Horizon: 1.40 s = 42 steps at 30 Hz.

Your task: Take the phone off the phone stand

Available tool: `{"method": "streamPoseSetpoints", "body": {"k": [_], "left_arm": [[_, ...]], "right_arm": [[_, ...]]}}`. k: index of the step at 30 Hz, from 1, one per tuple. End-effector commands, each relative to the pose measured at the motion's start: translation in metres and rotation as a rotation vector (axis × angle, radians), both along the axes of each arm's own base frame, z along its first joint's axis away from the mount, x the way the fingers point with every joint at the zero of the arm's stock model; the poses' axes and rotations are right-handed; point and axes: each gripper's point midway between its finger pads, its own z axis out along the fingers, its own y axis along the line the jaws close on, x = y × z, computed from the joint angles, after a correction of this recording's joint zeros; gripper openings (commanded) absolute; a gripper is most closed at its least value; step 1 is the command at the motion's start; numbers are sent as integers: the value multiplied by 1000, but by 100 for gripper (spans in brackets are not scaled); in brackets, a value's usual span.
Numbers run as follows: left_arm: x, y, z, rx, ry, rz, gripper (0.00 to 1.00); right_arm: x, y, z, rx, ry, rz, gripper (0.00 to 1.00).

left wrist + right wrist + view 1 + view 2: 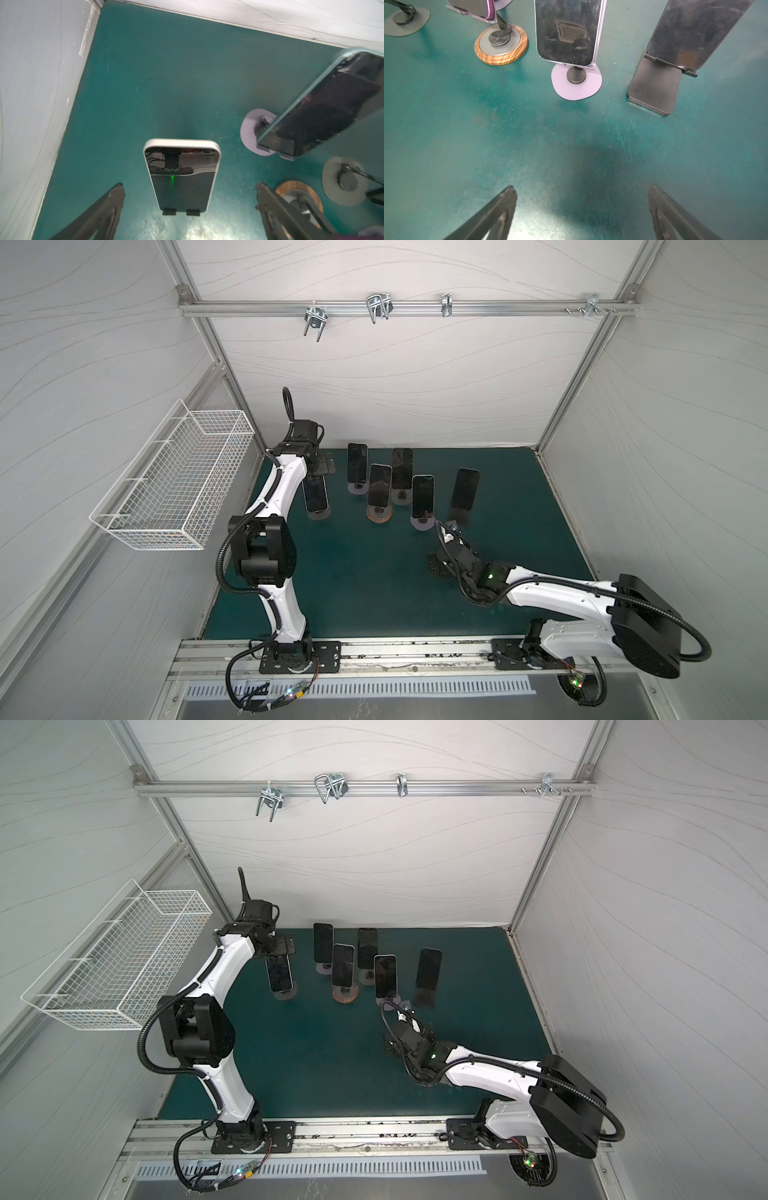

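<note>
Enclosing scuffed teal mat (pixel 353 593): white walls (pixel 395 385); wire basket (pixel 174 489) on left wall.

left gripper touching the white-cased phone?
Apart. The left wrist view shows the left gripper open, its fingers on either side of the white-cased phone, with green mat visible between each finger and the phone's edges.
</note>
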Motion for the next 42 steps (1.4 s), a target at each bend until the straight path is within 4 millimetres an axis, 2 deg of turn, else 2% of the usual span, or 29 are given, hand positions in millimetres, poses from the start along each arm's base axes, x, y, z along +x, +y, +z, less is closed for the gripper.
{"method": "streamPoseSetpoints", "body": {"k": [1, 4, 7, 10, 14, 22, 28, 34, 42], "left_arm": [[5, 9, 4, 11, 2, 62, 100], [10, 6, -5, -5, 13, 53, 100], [19, 2, -5, -22, 7, 34, 100], [24, 5, -8, -10, 12, 51, 95], [24, 11, -18, 13, 35, 86, 95], [24, 4, -39, -25, 96, 65, 91], [20, 5, -57, -19, 146, 69, 86], [20, 8, -48, -3, 129, 79, 73], [14, 15, -25, 30, 91, 99, 68]], "right_arm": [[2, 0, 7, 28, -24, -24, 99], [2, 2, 7, 25, -22, -22, 99], [2, 1, 8, 16, -27, -28, 99], [0, 1, 11, 17, -44, -29, 99], [-1, 0, 11, 18, -48, -31, 99], [-3, -3, 15, 12, -78, -47, 99], [-2, -9, 4, -29, -74, -72, 99], [-3, -10, 6, -38, -74, -76, 99], [-3, -9, 12, -13, -80, -74, 99]]}}
